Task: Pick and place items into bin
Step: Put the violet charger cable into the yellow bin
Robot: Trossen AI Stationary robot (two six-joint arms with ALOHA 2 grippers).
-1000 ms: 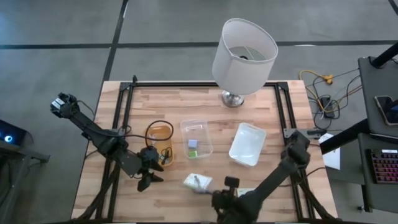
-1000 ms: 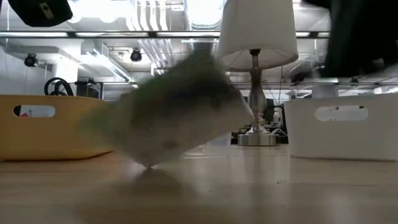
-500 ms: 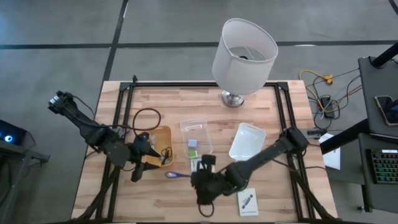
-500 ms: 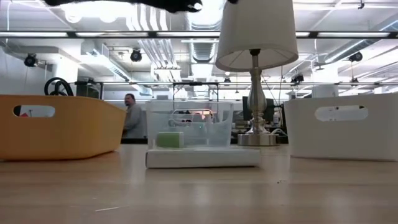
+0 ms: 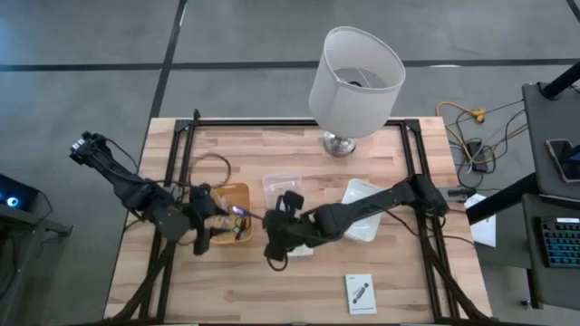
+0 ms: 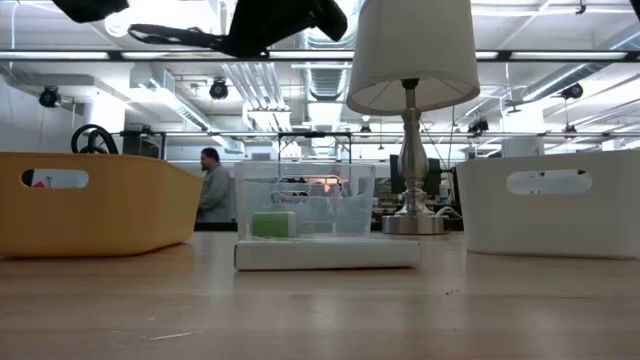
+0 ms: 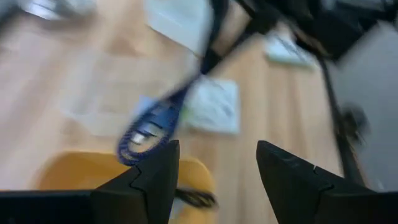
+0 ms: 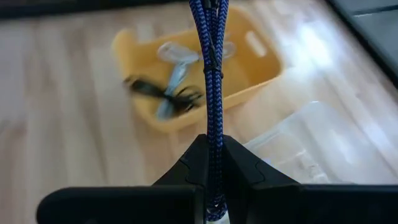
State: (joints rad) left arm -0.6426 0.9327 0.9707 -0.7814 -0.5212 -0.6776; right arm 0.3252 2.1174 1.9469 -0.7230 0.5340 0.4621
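My right gripper [image 8: 210, 162] is shut on a blue braided cable [image 8: 208, 74] and reaches in from the table's right to the yellow bin [image 5: 227, 190]. The cable's free end [image 5: 240, 213] hangs over that bin, which holds dark and pale cables [image 8: 168, 93]. At the bin's near-left side my left gripper [image 7: 217, 162] stands open with nothing between its fingers. One white card [image 6: 325, 255] lies flat before the clear bin [image 6: 300, 190], which holds a green block [image 6: 273, 224]. Another card [image 5: 361, 292] lies near the front edge. My right gripper pinches the blue cable's doubled strands [image 8: 211, 146] between its two fingers. The fingers slant down from the table's right, and the cable runs out ahead along them. It is lifted clear, its bound loop end [image 7: 149, 127] sticking out above the yellow bin.
A big white lamp [image 5: 355, 72] stands at the table's far edge. A white bin [image 5: 367, 204] sits right of the clear bin, partly under my right arm. Bare wood lies along the near edge around the card.
My right gripper, shut on the blue cable, has risen from the near edge and swung toward the table's far left, up to the yellow bin. A white card beside it has ended up flat before the clear bin. My left gripper has risen slightly and turned.
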